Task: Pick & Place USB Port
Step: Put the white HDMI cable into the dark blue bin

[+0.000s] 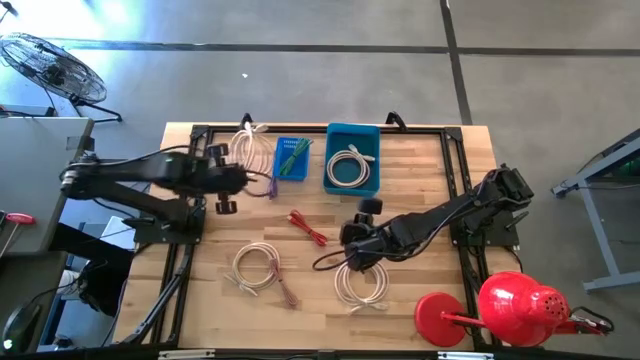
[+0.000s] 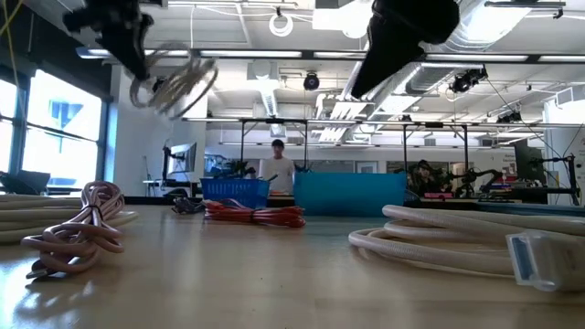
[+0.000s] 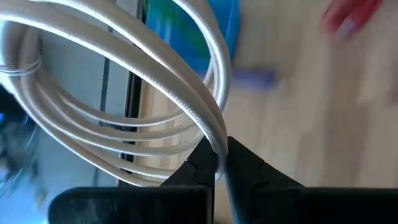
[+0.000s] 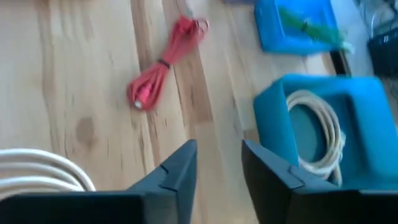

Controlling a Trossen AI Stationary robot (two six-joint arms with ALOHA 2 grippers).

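My left gripper (image 1: 243, 178) is over the table's far left part and is shut on a coiled white cable (image 1: 254, 150). In the low view that coil (image 2: 174, 80) hangs in the air, high above the table. My right gripper (image 4: 219, 163) is open above bare wood near the table's middle (image 1: 352, 240) and touches nothing. Close by it lie a red cable bundle (image 4: 163, 67) and a white coil (image 1: 362, 284). Another white coil (image 1: 255, 268) lies flat on the near left. A teal bin (image 1: 352, 135) at the far edge holds one more white coil (image 4: 320, 134). My left gripper pinches the white coil between its two fingers at one spot on the bundled loops (image 3: 217, 142), with several strands together. The loops (image 3: 118, 93) spread out beyond the fingertips. The whole coil is lifted clear of the table.
A small blue basket (image 1: 292, 158) with green pieces stands left of the teal bin. A red desk lamp (image 1: 515, 305) sits at the near right corner. A black frame rail (image 1: 300, 128) runs round the table. Bare wood (image 1: 430, 175) lies right of the bin.
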